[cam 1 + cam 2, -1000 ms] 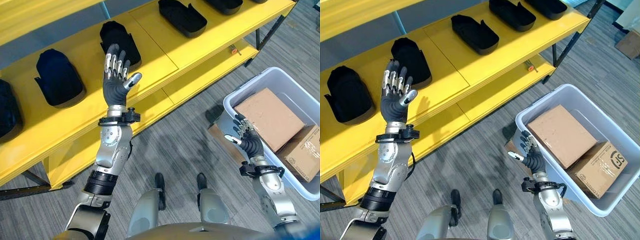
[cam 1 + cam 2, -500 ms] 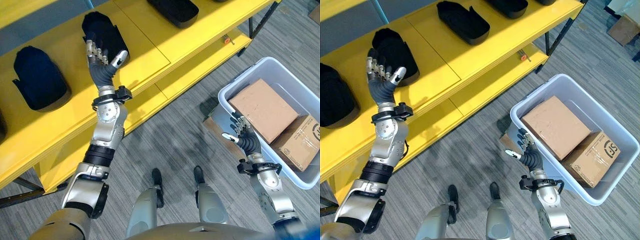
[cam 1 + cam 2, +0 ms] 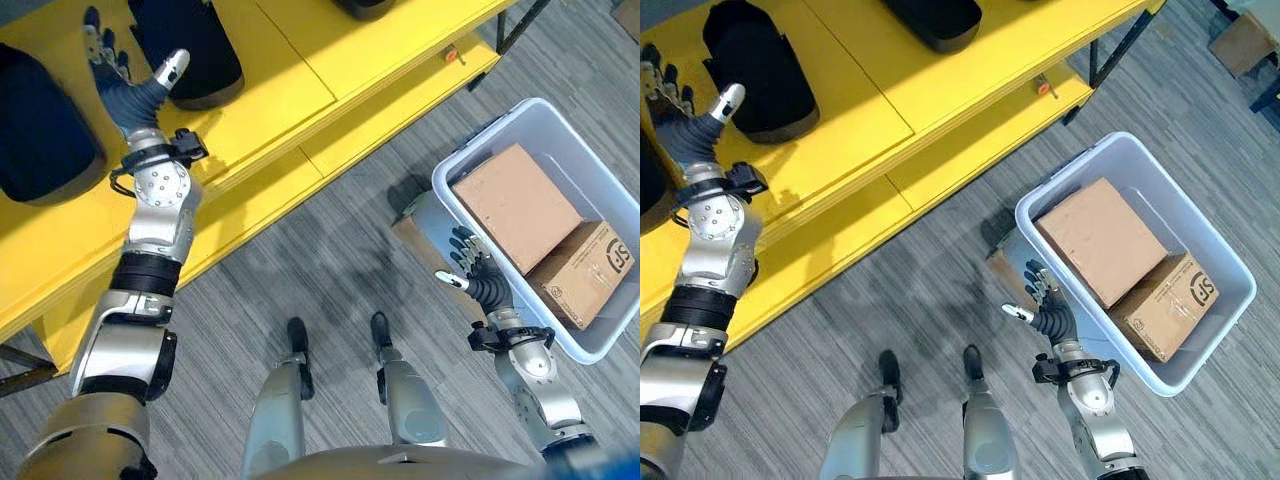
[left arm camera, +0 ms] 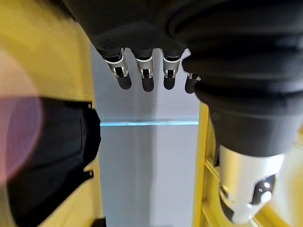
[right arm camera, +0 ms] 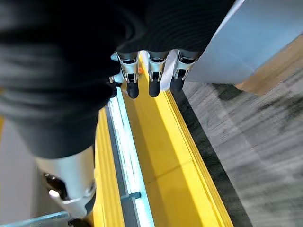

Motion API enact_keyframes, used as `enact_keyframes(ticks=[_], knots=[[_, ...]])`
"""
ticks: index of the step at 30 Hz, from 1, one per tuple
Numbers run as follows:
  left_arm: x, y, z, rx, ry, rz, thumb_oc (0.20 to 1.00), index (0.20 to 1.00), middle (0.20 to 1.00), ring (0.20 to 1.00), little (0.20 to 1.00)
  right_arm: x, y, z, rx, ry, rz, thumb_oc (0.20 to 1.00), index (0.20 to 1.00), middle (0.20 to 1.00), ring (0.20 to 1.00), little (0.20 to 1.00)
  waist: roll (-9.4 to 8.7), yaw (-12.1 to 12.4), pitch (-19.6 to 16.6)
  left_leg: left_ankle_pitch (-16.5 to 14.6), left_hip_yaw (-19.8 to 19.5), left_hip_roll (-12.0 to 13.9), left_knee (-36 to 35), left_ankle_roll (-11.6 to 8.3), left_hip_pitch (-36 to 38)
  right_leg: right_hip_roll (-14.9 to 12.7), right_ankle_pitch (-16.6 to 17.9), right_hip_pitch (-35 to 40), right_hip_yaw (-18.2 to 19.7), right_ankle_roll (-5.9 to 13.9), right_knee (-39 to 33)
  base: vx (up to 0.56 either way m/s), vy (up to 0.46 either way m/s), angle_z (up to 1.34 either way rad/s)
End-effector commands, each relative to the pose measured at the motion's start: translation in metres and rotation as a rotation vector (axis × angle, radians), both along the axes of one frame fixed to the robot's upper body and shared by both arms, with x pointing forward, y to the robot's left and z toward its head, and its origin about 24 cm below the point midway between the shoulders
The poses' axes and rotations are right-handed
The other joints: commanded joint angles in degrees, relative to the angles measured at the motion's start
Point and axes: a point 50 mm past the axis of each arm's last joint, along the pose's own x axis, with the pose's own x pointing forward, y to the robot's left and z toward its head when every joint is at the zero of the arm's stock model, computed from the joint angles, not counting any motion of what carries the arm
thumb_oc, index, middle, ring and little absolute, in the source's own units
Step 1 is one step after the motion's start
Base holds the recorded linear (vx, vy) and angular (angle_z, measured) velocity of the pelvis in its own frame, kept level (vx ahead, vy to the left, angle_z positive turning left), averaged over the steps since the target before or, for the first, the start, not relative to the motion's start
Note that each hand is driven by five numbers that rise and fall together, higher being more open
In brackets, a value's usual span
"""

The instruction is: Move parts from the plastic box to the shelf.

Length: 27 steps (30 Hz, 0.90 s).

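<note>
Left hand (image 3: 128,88) raised over the yellow shelf (image 3: 270,90), fingers straight and spread, thumb stuck out to one side, holding nothing. Just beyond the thumb, a black moulded part (image 3: 190,45) resting on the shelf top, apart from the hand; on the other side of the hand, a second black part (image 3: 40,125), larger in view, also lying on the shelf and not touched. In the left wrist view, the dark-tipped fingers (image 4: 144,75) straight in a row, with one black part (image 4: 52,156) past them on the yellow board. Further along the shelf, past the near part, the edge of another black part (image 3: 935,18). Right hand (image 3: 1045,310) high over the grey carpet floor (image 3: 330,250), fingers loosely extended and empty, just beside the near wall of the plastic box (image 3: 1200,355) but not clearly touching it. Inside the box, beyond the right hand's fingertips, two brown cardboard boxes side by side: the larger cardboard box (image 3: 1100,240) nearer the hand, the smaller printed cardboard box (image 3: 1165,305) against the far wall. A cardboard box on the floor partly under the plastic box, close to the right hand. In the right wrist view, fingers (image 5: 151,82) relaxed and extended over the shelf's lower yellow board (image 5: 165,156).
</note>
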Motion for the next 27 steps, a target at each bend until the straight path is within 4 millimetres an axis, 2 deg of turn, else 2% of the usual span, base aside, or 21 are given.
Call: enact_keyframes(ticks=[1,5,11,20,21,27], knots=[[-0.007,0.011,0.042,0.081,-0.115,0.066,1.000,1.000,1.000,1.000,1.000,-0.002,-0.017,0.022,-0.024,-0.107,-0.019,1.000,1.000,1.000,1.000,1.000,-0.46,0.10,-1.57,-1.58,-3.52,2.91,7.41,-3.92,-8.10,-4.32,3.33,9.68,-1.51,2.57,-1.17,0.00,0.000,0.00],[-0.004,0.018,0.050,0.069,-0.097,0.082,1.000,1.000,1.000,1.000,1.000,-0.002,-0.016,0.022,-0.020,-0.106,-0.010,1.000,1.000,1.000,1.000,1.000,-0.94,0.08,-1.10,-2.06,-3.52,2.83,8.60,-3.67,-10.04,-4.44,4.47,9.22,-1.79,2.84,-1.71,0.00,0.000,0.00],[0.000,0.030,0.047,0.032,-0.044,0.099,1.000,1.000,1.000,1.000,1.000,-0.005,-0.016,0.020,-0.022,-0.091,0.002,1.000,1.000,1.000,1.000,1.000,-1.28,0.11,-1.00,-2.49,-3.49,2.66,9.30,-3.50,-11.37,-4.64,4.54,9.17,-2.39,2.94,-2.46,0.00,0.000,0.00],[0.008,0.034,0.046,-0.010,0.008,0.093,1.000,1.000,1.000,1.000,1.000,-0.007,-0.017,0.020,-0.020,-0.084,0.011,1.000,1.000,1.000,1.000,1.000,-2.05,-0.12,-0.42,-2.99,-3.45,2.60,10.63,-3.36,-13.31,-4.59,5.11,8.60,-2.66,3.05,-3.01,0.01,-0.001,0.00],[0.008,0.034,0.046,-0.009,0.009,0.092,1.000,1.000,1.000,1.000,1.000,-0.008,-0.018,0.020,-0.019,-0.079,0.011,1.000,1.000,1.000,1.000,1.000,-2.09,-0.03,-0.64,-4.97,-3.89,2.55,11.06,-3.75,-12.89,-4.53,4.34,9.28,-2.81,3.08,-3.23,0.09,-0.013,-0.02],[0.014,0.034,0.044,-0.045,0.038,0.068,1.000,1.000,1.000,1.000,1.000,-0.012,-0.021,0.020,-0.023,-0.073,0.011,1.000,1.000,1.000,1.000,1.000,-2.16,-0.32,-0.70,-5.10,-4.04,2.34,11.33,-3.80,-13.86,-4.41,3.66,9.31,-3.04,2.88,-3.84,0.02,0.002,-0.08]])
